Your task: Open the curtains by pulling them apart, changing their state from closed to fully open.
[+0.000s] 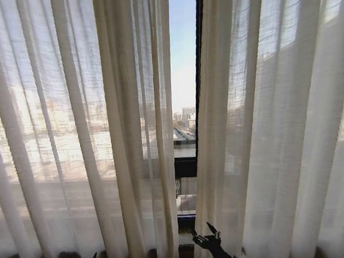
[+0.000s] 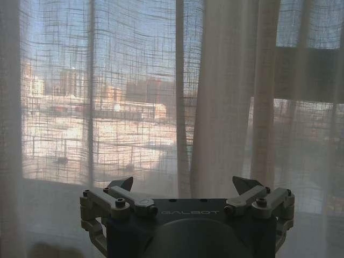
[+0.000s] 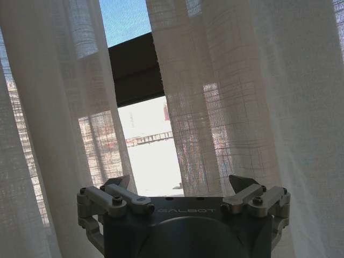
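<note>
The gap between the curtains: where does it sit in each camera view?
Head view: gap just right of centre, between left panel and right panel.
Left wrist view: no open gap visible; fabric spans the picture.
Right wrist view: gap above the right hand.
Shared landmark: dark window frame.

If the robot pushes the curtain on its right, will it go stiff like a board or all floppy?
Probably floppy: the right curtain hangs in soft folds. Likely light too, since the city shows through its thin weave. The open right gripper sits near its inner edge.
</note>
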Tool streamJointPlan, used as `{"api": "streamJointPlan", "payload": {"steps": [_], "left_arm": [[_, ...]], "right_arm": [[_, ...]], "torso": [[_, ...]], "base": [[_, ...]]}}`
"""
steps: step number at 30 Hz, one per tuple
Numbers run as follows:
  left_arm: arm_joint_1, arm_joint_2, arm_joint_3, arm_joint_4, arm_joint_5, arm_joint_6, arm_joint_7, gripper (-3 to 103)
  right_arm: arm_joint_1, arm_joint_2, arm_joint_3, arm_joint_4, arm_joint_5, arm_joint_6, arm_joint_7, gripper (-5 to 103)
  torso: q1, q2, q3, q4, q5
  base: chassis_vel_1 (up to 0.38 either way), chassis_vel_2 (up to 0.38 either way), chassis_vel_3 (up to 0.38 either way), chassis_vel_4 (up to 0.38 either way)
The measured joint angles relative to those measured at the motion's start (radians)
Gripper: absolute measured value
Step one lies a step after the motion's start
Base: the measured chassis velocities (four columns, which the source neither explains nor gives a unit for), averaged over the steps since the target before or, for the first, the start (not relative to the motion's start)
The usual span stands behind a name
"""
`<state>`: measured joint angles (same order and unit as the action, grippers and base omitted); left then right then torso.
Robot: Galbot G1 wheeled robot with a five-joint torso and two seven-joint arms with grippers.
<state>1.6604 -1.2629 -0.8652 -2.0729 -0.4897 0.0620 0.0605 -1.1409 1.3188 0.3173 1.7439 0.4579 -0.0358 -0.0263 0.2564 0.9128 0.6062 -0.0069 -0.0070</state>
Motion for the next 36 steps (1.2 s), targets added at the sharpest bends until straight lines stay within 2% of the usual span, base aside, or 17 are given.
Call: {"api": "streamJointPlan", "payload": {"steps": [5, 12, 18, 23, 25, 31, 36], "left_arm": [[-0.008, 0.009, -0.004, 0.002, -0.001, 0.009, -0.007, 100], [-0.039, 0.021, 0.006, 0.029, -0.007, 0.016, -0.013, 100], [-0.052, 0.026, 0.021, 0.051, -0.008, 0.013, -0.011, 100], [-0.059, 0.031, 0.025, 0.065, -0.009, 0.009, -0.009, 100], [-0.059, 0.037, 0.022, 0.070, -0.010, 0.008, -0.009, 100], [-0.059, 0.046, 0.011, 0.077, -0.017, 0.005, -0.009, 100], [-0.062, 0.050, 0.008, 0.080, -0.031, 0.005, -0.009, 100]], "right_arm": [[0.029, -0.007, 0.024, -0.030, -0.012, 0.012, -0.002, 100], [-0.122, 0.004, 0.107, 0.089, -0.034, -0.003, -0.002, 100], [-0.135, -0.004, 0.160, 0.078, -0.041, -0.004, -0.003, 100], [-0.045, -0.046, 0.142, -0.004, -0.013, -0.002, -0.003, 100], [0.028, -0.060, 0.094, -0.055, -0.006, -0.002, -0.003, 100], [0.160, -0.045, 0.008, -0.145, -0.002, -0.003, 0.011, 100], [0.227, -0.039, -0.011, -0.211, -0.005, -0.004, 0.015, 100]], "torso": [[0.000, 0.000, 0.000, 0.0000, 0.0000], [0.000, 0.000, 0.000, -0.0006, 0.0002], [0.000, 0.000, 0.000, -0.0005, -0.0001], [0.000, 0.000, 0.000, -0.0001, 0.0001], [0.000, 0.000, 0.000, 0.0001, 0.0002], [0.000, 0.000, 0.000, 0.0003, 0.0000], [0.000, 0.000, 0.000, -0.0003, 0.0000]], "base": [[0.000, 0.000, 0.000, 0.000], [0.000, 0.000, 0.000, 0.000], [0.000, 0.000, 0.000, 0.000], [0.000, 0.000, 0.000, 0.000], [0.000, 0.000, 0.000, 0.000], [0.000, 0.000, 0.000, 0.000], [0.000, 0.000, 0.000, 0.000]]}}
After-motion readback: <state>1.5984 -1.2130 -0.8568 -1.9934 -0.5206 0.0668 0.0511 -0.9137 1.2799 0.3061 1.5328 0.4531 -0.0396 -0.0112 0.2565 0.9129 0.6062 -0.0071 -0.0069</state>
